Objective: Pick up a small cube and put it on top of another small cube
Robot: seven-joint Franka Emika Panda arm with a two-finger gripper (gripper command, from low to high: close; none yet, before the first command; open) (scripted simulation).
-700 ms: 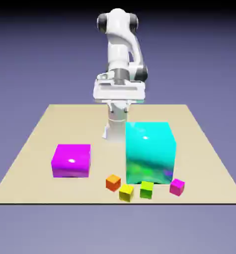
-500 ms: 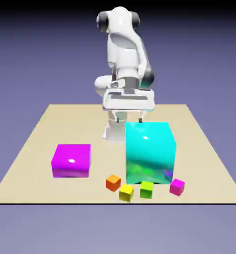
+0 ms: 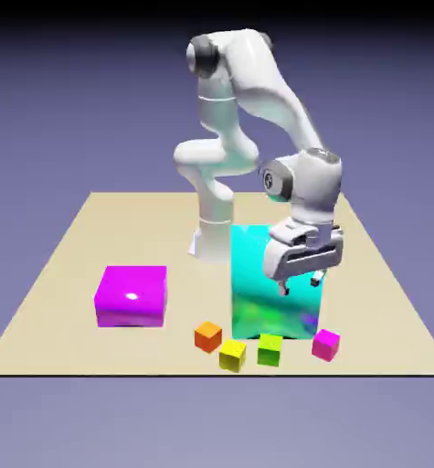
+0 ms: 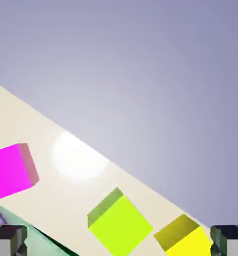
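- Gripper point(image 3: 301, 286): fingers apart, nothing between them.
- Magenta cube point(image 3: 326, 345): on table point(image 3: 56, 334), near the edge.
- Green cube point(image 3: 269, 350): between magenta and yellow point(image 3: 232, 356); gap to yellow seems narrow.

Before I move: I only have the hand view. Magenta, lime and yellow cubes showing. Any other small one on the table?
Observer: Yes, an orange cube. In the exterior view it sits just left of the yellow cube, a little farther from the camera.
Operator: Copy. And the greenish thing cut off at my lower left, how big?
Observer: That's a big cyan block. The exterior view shows it towering over the small cubes, standing behind the lime cube, with the pincer showing in front of its upper right part.
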